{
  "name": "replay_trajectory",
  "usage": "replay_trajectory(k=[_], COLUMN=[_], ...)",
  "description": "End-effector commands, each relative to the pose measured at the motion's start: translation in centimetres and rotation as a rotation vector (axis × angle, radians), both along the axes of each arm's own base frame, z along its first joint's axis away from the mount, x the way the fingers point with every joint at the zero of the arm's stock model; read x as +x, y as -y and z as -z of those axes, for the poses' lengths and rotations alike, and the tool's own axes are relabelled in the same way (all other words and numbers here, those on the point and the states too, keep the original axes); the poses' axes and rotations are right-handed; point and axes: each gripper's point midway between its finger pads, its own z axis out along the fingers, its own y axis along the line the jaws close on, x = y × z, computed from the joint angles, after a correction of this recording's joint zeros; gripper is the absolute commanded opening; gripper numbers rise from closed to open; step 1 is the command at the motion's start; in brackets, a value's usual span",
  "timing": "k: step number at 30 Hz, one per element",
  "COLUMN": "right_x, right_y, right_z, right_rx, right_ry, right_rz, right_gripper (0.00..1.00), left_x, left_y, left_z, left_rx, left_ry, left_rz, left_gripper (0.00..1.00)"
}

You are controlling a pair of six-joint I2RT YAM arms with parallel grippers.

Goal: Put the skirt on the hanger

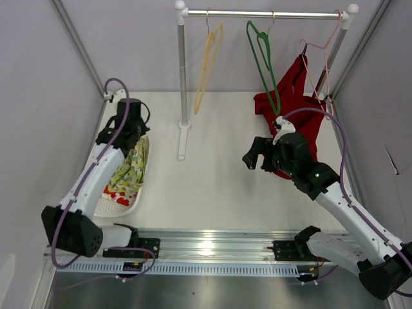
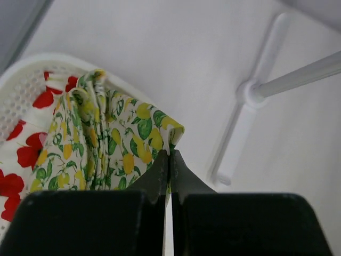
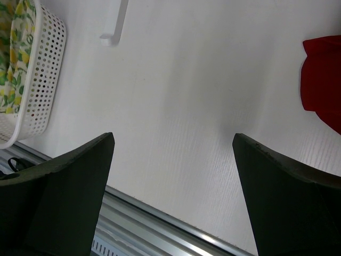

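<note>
A lemon-print skirt (image 1: 132, 167) hangs from my left gripper (image 1: 134, 138), which is shut on its top edge and lifts it out of a white basket (image 1: 119, 205). In the left wrist view the skirt (image 2: 112, 141) is pinched between the closed fingers of the left gripper (image 2: 170, 154). My right gripper (image 1: 253, 154) is open and empty above the table's middle right; in its wrist view it (image 3: 173, 141) shows only bare table between the fingers. A yellow hanger (image 1: 207, 64) and a green hanger (image 1: 265, 61) hang empty on the rail (image 1: 270, 13).
A red garment (image 1: 293, 96) hangs on a pink hanger (image 1: 322, 51) at the right and shows in the right wrist view (image 3: 322, 80). A red-flowered cloth (image 2: 21, 154) lies in the basket. The rack's post (image 1: 183, 77) and foot (image 1: 183, 141) stand mid-table.
</note>
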Motion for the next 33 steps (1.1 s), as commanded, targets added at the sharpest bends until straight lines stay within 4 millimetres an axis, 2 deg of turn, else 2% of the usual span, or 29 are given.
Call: replay_trajectory(k=[1, 4, 6, 7, 8, 10, 11, 13, 15, 16, 19, 21, 23, 24, 25, 26, 27, 29, 30, 31, 32, 33], right_x=[1.0, 1.0, 1.1, 1.3, 1.4, 1.6, 1.6, 1.9, 2.0, 2.1, 2.2, 2.1, 2.2, 2.2, 2.2, 2.2, 2.1, 2.2, 2.2, 2.1, 2.1, 2.0], right_y=[-0.8, -1.4, -1.6, -1.6, -1.5, -1.4, -1.3, -0.9, -0.8, -0.6, -0.3, 0.0, 0.5, 0.6, 0.8, 1.1, 1.2, 1.6, 1.7, 1.9, 2.1, 2.1], right_z=[-2.0, -2.4, -2.6, -2.8, -2.8, -3.3, -3.4, -3.8, -4.4, -4.5, -5.1, -5.4, -5.5, -5.6, -5.7, -5.8, -5.9, -5.8, -5.7, -5.4, -5.2, -5.1], right_rx=[0.037, 0.051, 0.048, 0.047, 0.040, 0.035, 0.032, 0.020, 0.021, 0.018, 0.014, 0.008, 0.000, -0.001, -0.002, -0.003, -0.002, -0.005, -0.011, -0.019, -0.022, -0.023], right_ry=[0.053, 0.051, 0.055, 0.062, 0.063, 0.075, 0.077, 0.095, 0.108, 0.110, 0.123, 0.128, 0.134, 0.138, 0.140, 0.144, 0.145, 0.143, 0.139, 0.133, 0.126, 0.122], right_rz=[-0.009, -0.036, -0.042, -0.040, -0.038, -0.031, -0.033, -0.007, -0.003, 0.003, 0.017, 0.027, 0.042, 0.048, 0.055, 0.064, 0.067, 0.083, 0.085, 0.093, 0.100, 0.102], right_gripper=[0.99, 0.99, 0.99, 0.99, 1.00, 0.99, 0.99, 0.99, 1.00, 0.99, 0.99, 0.99, 0.99, 0.99, 0.99, 1.00, 0.99, 0.99, 0.99, 0.99, 0.99, 0.99], left_x=[-0.8, -2.0, -2.7, -3.6, -3.9, -5.3, -5.6, -7.1, -8.7, -9.7, -11.9, -12.8, -13.5, -13.8, -14.3, -14.4, -14.1, -14.6, -14.6, -14.7, -14.7, -15.0], left_y=[0.7, 1.3, 2.1, 2.6, 3.0, 5.3, 6.0, 8.8, 10.4, 11.7, 13.8, 14.7, 16.1, 16.8, 18.4, 19.0, 20.4, 22.3, 23.2, 24.4, 25.0, 26.1], left_z=[-8.8, -13.7, -15.7, -18.1, -18.9, -22.0, -22.7, -24.7, -26.8, -27.2, -28.6, -28.4, -27.2, -26.5, -24.7, -24.3, -21.8, -19.8, -18.0, -15.5, -14.6, -12.5], left_rx=[-0.020, -0.029, -0.049, -0.052, -0.060, -0.079, -0.083, -0.084, -0.088, -0.091, -0.126, -0.148, -0.186, -0.206, -0.231, -0.235, -0.222, -0.216, -0.218, -0.237, -0.258, -0.308], left_ry=[0.210, 0.319, 0.369, 0.432, 0.458, 0.543, 0.557, 0.610, 0.676, 0.692, 0.742, 0.742, 0.717, 0.714, 0.676, 0.670, 0.615, 0.564, 0.525, 0.463, 0.445, 0.407], left_rz=[0.075, 0.131, 0.177, 0.217, 0.242, 0.368, 0.404, 0.541, 0.620, 0.673, 0.777, 0.820, 0.868, 0.884, 0.930, 0.935, 0.956, 0.995, 1.013, 1.025, 1.031, 1.053], left_gripper=[0.00, 0.00, 0.00, 0.00, 0.00, 0.00, 0.00, 0.00, 0.00, 0.00, 0.00, 0.00, 0.00, 0.00, 0.00, 0.00, 0.00, 0.00, 0.00, 0.00, 0.00, 0.01])
